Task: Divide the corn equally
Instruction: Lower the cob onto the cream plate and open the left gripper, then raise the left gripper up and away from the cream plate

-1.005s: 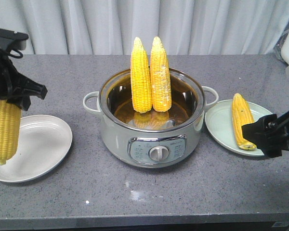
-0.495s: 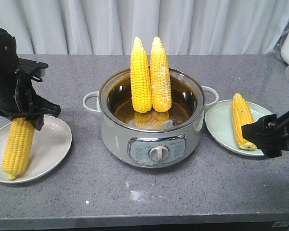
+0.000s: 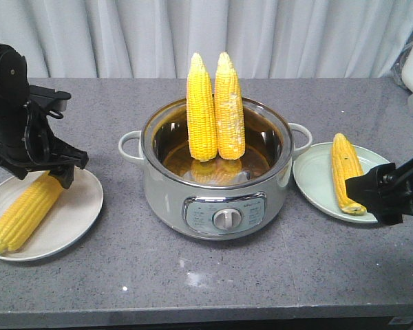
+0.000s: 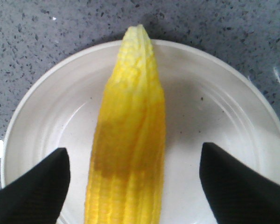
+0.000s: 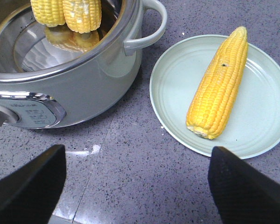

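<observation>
Cob (image 4: 130, 140) is set down on the plate (image 4: 219, 116), left jaws spread clear, right jaws open and empty; a straight lift-off is advised.

Grey speckled stone countertop (image 3: 193, 289) before a pale, pleated curtain (image 3: 296, 34), evenly lit.

The left arm (image 3: 10, 103) stands at the left edge of the front view, its black links bent over and the wrist angled downward. The left gripper (image 4: 135, 186) points down, low over the surface (image 3: 261, 275), and its two black fingers (image 4: 35, 186) are spread wide apart, pressing on nothing. The right arm (image 3: 399, 189) reaches in low from the right edge. The right gripper (image 5: 137, 186) hangs above the surface, tilted downward, its fingers (image 5: 245, 184) also spread wide.
</observation>
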Tool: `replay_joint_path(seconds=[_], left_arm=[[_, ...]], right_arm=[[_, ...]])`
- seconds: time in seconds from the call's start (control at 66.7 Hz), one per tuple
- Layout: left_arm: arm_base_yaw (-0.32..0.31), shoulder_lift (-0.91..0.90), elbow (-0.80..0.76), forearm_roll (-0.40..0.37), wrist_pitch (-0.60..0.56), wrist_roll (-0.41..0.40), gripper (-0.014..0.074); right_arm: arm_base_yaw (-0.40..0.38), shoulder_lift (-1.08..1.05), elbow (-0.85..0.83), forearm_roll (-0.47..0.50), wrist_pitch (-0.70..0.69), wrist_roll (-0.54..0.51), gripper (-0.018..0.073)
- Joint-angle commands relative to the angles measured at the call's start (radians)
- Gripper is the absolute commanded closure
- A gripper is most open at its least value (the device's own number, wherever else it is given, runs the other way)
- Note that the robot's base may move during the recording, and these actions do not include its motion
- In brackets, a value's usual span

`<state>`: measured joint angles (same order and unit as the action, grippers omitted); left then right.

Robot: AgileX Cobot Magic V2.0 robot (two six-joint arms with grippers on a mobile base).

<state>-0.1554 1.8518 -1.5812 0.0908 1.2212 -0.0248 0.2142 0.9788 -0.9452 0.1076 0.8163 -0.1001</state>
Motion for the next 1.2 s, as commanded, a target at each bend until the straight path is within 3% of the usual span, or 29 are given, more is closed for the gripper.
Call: replay_joint_path(seconds=[0.0, 0.225, 0.57, 0.975, 1.185], left_arm=[[0.001, -0.047, -0.02, 0.003, -0.031, -0.002, 0.0038], [-0.021, -0.136, -0.003, -0.027, -0.096, -0.002, 0.0038], [-0.109, -0.406, 0.196, -0.033, -0.297, 0.001, 0.0038], [-0.149, -0.625, 0.396, -0.16, -0.429, 0.153, 0.0038], [-0.149, -0.65, 0.444, -0.161, -0.452, 0.156, 0.0038]], right_arm=[[0.0, -0.012, -0.025, -0.001, -0.054, -0.001, -0.0024], [0.0, -0.012, -0.025, -0.001, -0.054, -0.001, -0.0024], [0.0, -0.012, -0.025, -0.001, -0.054, -0.001, -0.0024], [0.0, -0.012, -0.025, -0.001, -0.063, -0.001, -0.0024], [0.0, -0.012, -0.025, 0.002, -0.063, -0.003, -0.0024]])
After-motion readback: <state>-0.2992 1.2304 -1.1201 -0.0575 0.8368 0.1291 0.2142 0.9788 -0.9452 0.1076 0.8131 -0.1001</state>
